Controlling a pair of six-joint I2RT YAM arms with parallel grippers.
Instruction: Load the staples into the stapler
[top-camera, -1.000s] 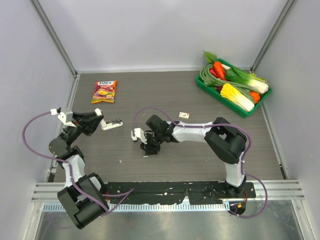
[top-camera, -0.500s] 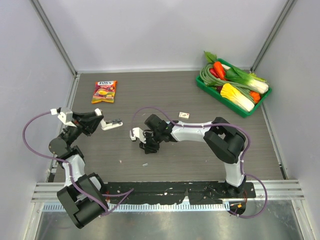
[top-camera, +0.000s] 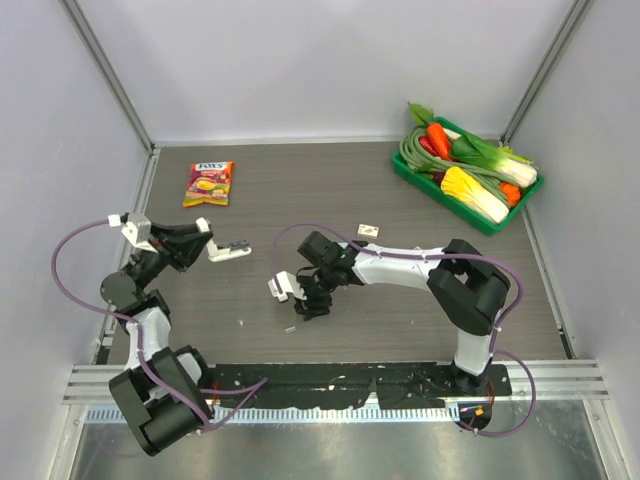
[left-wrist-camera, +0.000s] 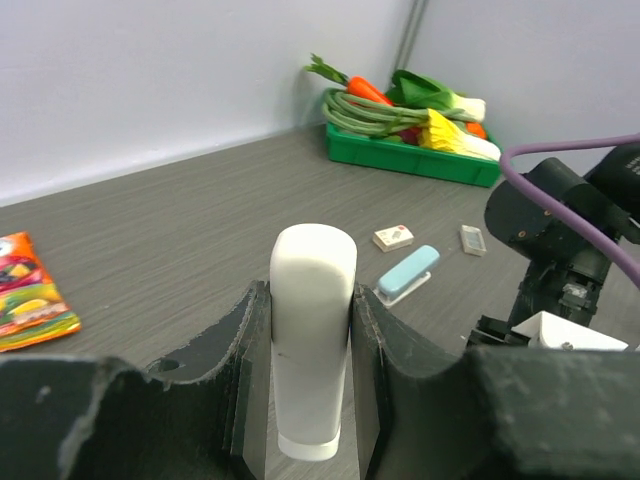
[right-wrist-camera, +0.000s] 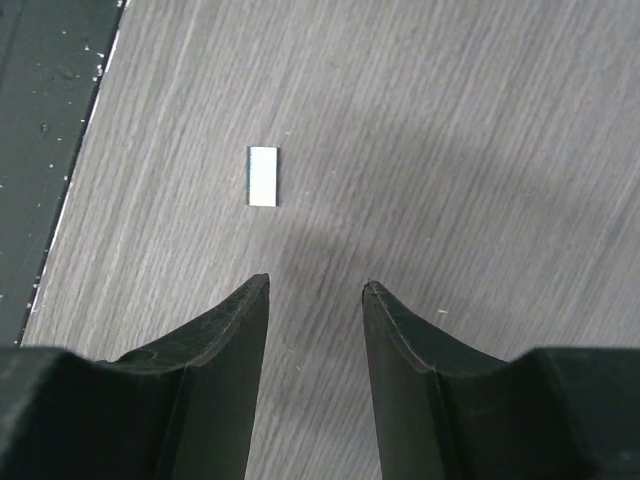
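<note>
Worktop (top-camera: 300, 190) of grey wood-grain lies bare through its middle. Green tray of vegetables (left-wrist-camera: 400, 160) fills the far right corner, and an orange snack packet (top-camera: 209, 183) sits far left. Left pincer (left-wrist-camera: 311, 300) clamps a white oblong stapler (top-camera: 229, 250). Right pincer (right-wrist-camera: 316, 284) hangs open over bare boards beside the black front rail (right-wrist-camera: 40, 150), with a small white strip (right-wrist-camera: 263, 176) just ahead of it. Tiny cream staples box (top-camera: 369, 230) lies mid-worktop, apart from both pincers.

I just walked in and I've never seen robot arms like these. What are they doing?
The left gripper is clamped on a white stapler. The right gripper is open and empty, pointing down at the table, where a small white strip, maybe staples, lies just ahead of its fingers. The little staples box sits untouched near a light blue stapler. Nothing is loaded yet.
</note>
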